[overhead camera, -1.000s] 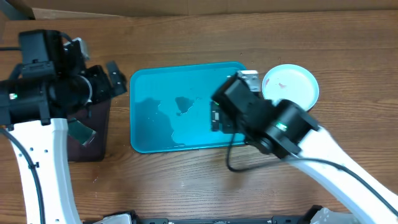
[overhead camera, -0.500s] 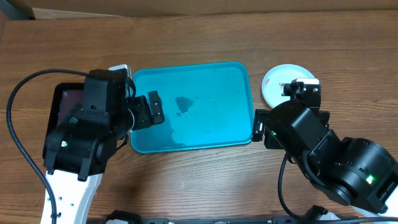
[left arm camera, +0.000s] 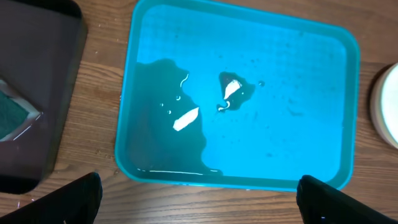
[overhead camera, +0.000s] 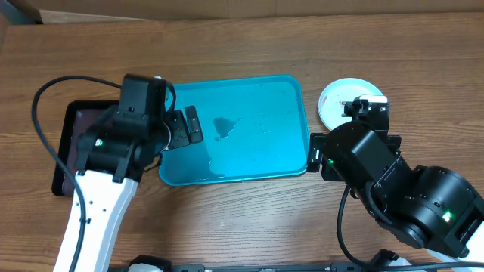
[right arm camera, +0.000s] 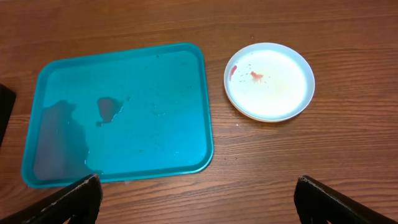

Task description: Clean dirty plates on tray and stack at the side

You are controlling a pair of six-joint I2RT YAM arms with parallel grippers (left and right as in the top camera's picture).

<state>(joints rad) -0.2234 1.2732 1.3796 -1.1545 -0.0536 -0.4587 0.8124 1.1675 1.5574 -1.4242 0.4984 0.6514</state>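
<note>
Count: one turquoise tray (overhead camera: 265,143), one black tray (overhead camera: 64,162), one smeared plate (overhead camera: 336,98) in view.

Left wrist view's edges cut off plates (left arm camera: 387,106) and black tray (left arm camera: 50,50)

1. In my overhead view the tray (overhead camera: 265,106) sits mid-frame on the table (overhead camera: 227,45), long sides running left to right.
2. The plate (overhead camera: 338,97) lies on the table just right of the tray's upper right corner — beside it, not on it.
3. A smaller tray (overhead camera: 66,162) lies left of the tray, partly hidden from me.
4. Two puddles lie in the tray — the larger puddle (left arm camera: 161,124) at its lower left, the smaller puddle (left arm camera: 236,90) near its middle.
5. From the left wrist I see a pad (left arm camera: 12,115) in the smaller tray.
</note>
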